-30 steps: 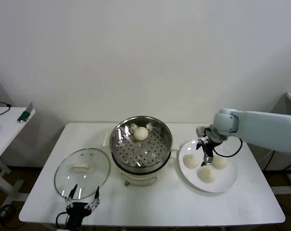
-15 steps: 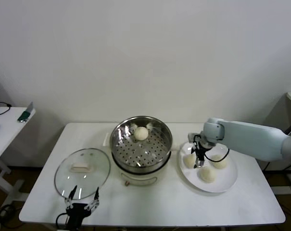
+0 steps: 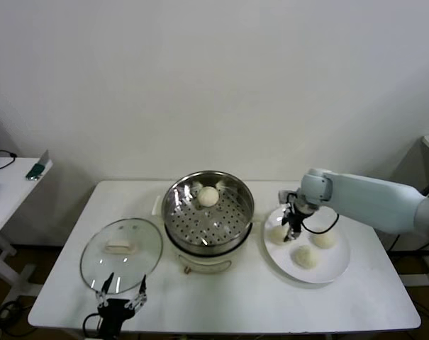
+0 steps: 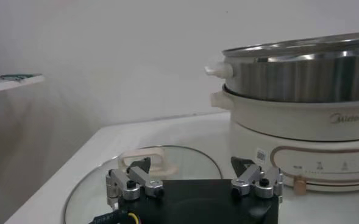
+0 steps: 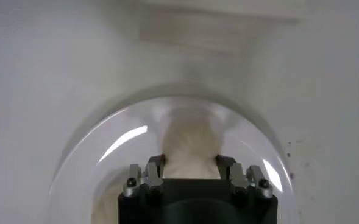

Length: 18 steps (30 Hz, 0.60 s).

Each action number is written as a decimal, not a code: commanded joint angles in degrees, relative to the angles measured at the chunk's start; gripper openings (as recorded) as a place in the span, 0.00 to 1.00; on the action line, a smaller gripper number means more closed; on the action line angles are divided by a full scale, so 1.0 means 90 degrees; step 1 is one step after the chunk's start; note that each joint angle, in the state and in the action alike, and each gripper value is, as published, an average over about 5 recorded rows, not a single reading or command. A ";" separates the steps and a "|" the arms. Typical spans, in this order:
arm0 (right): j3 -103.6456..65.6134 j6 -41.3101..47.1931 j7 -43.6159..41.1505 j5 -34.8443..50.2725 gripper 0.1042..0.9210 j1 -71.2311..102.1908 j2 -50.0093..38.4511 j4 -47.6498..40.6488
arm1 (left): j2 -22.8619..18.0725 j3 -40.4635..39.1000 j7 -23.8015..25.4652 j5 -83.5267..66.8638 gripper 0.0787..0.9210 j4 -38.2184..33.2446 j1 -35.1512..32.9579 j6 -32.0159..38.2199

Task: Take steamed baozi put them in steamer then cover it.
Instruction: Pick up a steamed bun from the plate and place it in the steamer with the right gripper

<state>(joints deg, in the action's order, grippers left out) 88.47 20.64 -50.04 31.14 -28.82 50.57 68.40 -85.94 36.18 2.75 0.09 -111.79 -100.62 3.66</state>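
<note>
taking the steamer (image 3: 208, 212) as the landmark: to its left, flat on the table (image 3: 58, 283), lies the cover (image 3: 121, 247), glass with a cream handle in the middle. just in front of the cover, at the near table edge, the left gripper (image 3: 120, 289) waits with its fingers spread wide and nothing between them; the left wrist view shows the cover's handle right ahead of it. the cover looks rigid, fairly heavy and breakable, and slick on the glass, so the handle is the likely place to take it.

inside the steamer, toward its far rim, one baozi (image 3: 208, 196) sits on the perforated floor.

to the right of the steamer is the white plate (image 3: 331, 273) with three more buns. the right gripper (image 3: 292, 228) is down on the bun nearest the steamer (image 3: 279, 232), its fingers closed against that bun's two sides; the right wrist view shows the dough pinched between the pads. the other two buns (image 3: 323, 239) lie farther from the steamer, apart from the gripper.

the buns look light, soft and easily dented, perhaps a little tacky. a gentle hold across the widest part should serve; a hard squeeze would likely crease or tear the skin.
</note>
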 commanded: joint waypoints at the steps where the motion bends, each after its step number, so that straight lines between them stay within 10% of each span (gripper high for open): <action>1: 0.1351 -0.0492 -0.0903 0.0795 0.60 -0.2863 -0.0141 0.0387 | 0.0024 -0.0023 -0.0003 0.0009 0.88 -0.0040 -0.0026 0.0010; 18: 0.0190 0.1369 0.1084 0.3707 0.60 -0.3519 0.2305 0.2169 | 0.0099 -0.0087 -0.0031 -0.0014 0.88 -0.0289 -0.0137 -0.0029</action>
<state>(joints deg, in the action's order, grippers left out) 94.21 25.40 -49.01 52.95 -58.12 59.51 81.02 -85.11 35.40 2.51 0.05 -114.02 -101.74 3.49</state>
